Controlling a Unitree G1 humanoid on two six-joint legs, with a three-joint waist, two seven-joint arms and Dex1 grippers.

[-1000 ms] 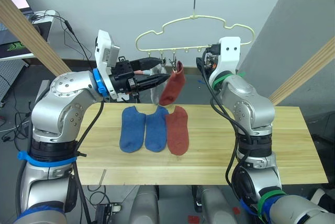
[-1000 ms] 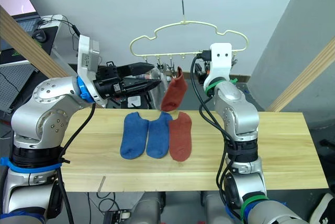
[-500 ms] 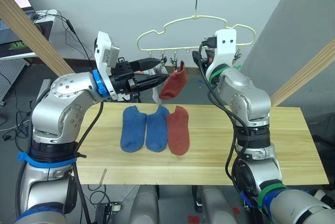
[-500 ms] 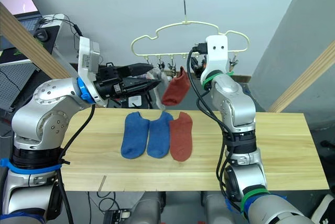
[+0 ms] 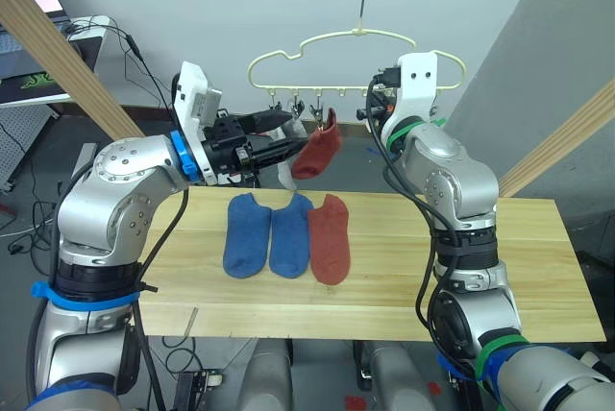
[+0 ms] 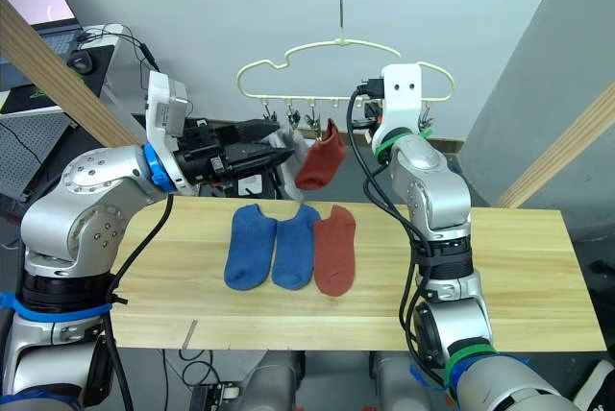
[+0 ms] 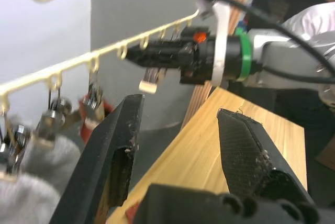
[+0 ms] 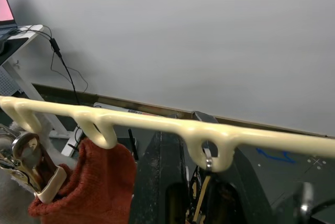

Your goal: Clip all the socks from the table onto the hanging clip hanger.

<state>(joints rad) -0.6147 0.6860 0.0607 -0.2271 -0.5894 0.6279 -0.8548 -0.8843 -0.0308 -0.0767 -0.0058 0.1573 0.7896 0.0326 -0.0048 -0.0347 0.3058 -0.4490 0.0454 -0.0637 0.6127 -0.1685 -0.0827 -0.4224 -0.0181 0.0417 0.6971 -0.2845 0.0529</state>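
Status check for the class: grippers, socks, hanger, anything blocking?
Left gripper open, empty, by the clipped red sock. Right gripper at the hanger bar. Three socks on the table. Nothing blocking.

Bright, even indoor light — soft shadows, no glare — near jaws blurred in left wrist view.

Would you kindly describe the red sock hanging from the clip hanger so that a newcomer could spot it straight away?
Find the pale yellow clip hanger hanging above the table. Along its lower bar, the brick red sock dangles from a clip, beside a light grey sock. Its twin lies flat on the table next to two blue socks.
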